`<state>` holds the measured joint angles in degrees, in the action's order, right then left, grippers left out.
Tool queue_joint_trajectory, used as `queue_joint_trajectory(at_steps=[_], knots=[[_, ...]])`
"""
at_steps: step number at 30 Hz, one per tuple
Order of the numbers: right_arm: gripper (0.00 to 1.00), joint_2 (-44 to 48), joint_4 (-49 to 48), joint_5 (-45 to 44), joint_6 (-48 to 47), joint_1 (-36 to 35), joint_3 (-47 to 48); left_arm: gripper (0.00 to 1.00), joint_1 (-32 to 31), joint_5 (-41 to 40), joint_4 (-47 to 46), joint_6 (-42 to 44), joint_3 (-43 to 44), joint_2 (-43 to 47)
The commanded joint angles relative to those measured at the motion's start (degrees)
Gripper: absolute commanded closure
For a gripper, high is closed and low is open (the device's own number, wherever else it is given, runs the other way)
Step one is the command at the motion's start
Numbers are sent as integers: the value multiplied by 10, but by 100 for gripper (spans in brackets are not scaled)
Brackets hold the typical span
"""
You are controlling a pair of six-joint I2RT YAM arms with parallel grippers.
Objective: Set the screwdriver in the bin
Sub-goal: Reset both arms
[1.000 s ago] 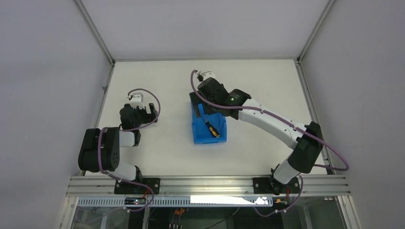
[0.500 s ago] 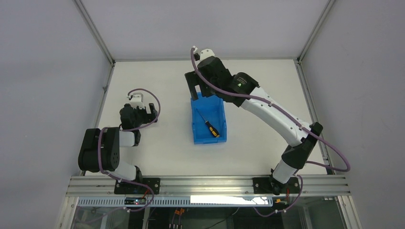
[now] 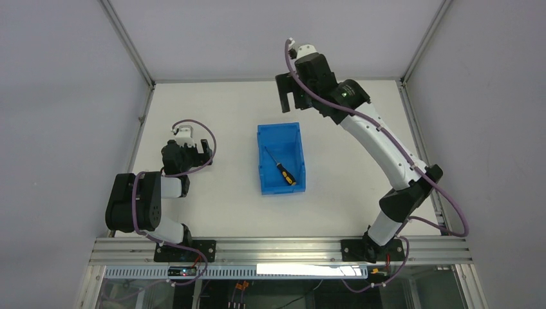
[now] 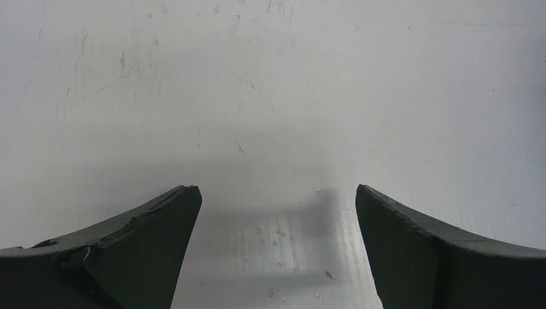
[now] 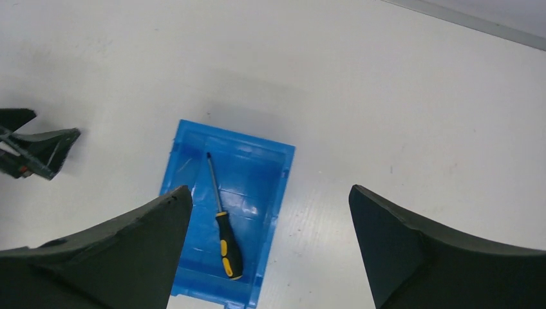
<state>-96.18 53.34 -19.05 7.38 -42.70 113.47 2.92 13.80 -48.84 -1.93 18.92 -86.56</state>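
**A robotics lab test cell**

A white table (image 3: 212, 193) is the heart of it, scuffed and scratched (the left wrist view shows the marks up close). Grey panels (image 3: 58, 129) wall it in on three sides, framed by aluminium posts (image 3: 129, 44) rising from its far corners. Along its near edge runs an aluminium rail (image 3: 277, 248) with two arms (image 3: 380, 145) bolted on, purple cables (image 3: 193, 120) looping off them. Below that edge sits a small circuit board (image 3: 182, 271). Mid-table stands a blue plastic bin (image 3: 290, 145).

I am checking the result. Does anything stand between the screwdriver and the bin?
Nothing visible does. The screwdriver already lies inside the bin, on its floor. The right gripper is open and apart from both.
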Motion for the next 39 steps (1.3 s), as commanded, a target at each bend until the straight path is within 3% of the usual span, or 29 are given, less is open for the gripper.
queue_joint_trajectory(at_steps=[1, 20, 27, 39], knots=[[4, 24, 0, 29, -21, 68, 7, 1, -5, -1, -13, 8, 12, 1], [4, 89, -68, 212, -43, 394, -112, 1, -5, -1, -13, 8, 12, 1], [1, 70, -59, 245, -54, 441, -95, 1, -5, -1, -13, 7, 11, 1], [1, 72, -70, 238, -51, 443, -95, 1, -5, 0, -13, 7, 11, 2]])
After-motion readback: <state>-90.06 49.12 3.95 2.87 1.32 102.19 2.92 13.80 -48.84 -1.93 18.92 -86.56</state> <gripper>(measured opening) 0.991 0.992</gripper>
